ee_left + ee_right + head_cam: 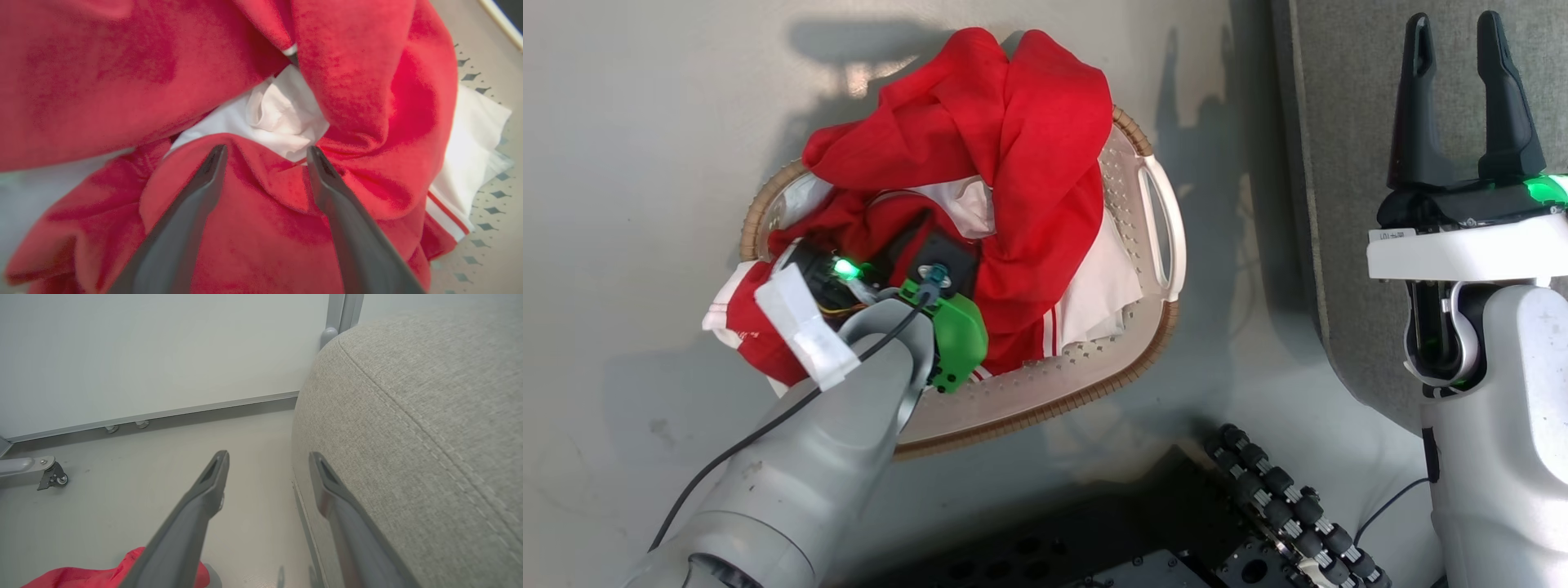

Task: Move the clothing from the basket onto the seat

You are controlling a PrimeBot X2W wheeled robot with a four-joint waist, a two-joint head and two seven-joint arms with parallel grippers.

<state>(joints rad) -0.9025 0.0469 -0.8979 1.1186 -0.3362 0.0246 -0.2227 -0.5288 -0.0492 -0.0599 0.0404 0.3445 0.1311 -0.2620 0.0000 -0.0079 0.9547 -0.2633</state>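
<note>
Left gripper (pixel 266 150) wide, straddling clothing (pixel 253 228) fold in basket (pixel 1131 196) — push deeper, pinch red only, not white cloth (pixel 282 110). Right gripper (pixel 1455 33) wide, idle.

Bright, even light filled all views; the oval off-white perforated plastic basket (pixel 1131 204) cast dark shadows across the pale grey floor (pixel 629 163); the red fabric clothing (pixel 81 73) looked grainy and smeared close to the left wrist lens; the dark fingers (pixel 184 531) of the right tool (pixel 268 455) were clear at the tips, and the grey woven seat (pixel 429 416) stayed sharp toward the lower edge.
</note>
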